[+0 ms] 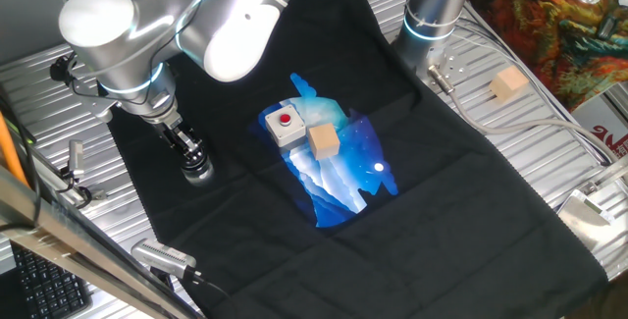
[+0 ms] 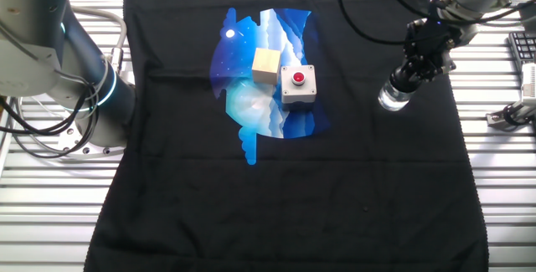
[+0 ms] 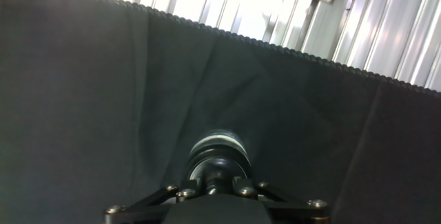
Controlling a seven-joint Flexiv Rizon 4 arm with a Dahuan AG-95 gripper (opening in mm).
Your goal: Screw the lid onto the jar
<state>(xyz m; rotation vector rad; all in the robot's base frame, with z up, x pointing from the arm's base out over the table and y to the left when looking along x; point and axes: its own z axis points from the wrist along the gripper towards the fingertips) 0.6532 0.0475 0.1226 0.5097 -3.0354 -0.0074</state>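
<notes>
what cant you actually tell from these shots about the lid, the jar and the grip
- Lid: in the hand view the gripper covers most of it; whether its threads have caught cannot be seen.
- Jar: small in the other fixed view, lid seam hidden by the fingers; in the hand view only a blurred rim shows.
- Jar in one fixed view: too small to tell lid from glass.
- White tip on the lid: not visible anywhere.

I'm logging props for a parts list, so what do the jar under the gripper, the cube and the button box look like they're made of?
The jar looks like clear glass: see-through with bright glints. The cube looks like pale unfinished wood, matte tan faces. The button box looks like grey plastic, probably, with a glossy red button on top.
</notes>
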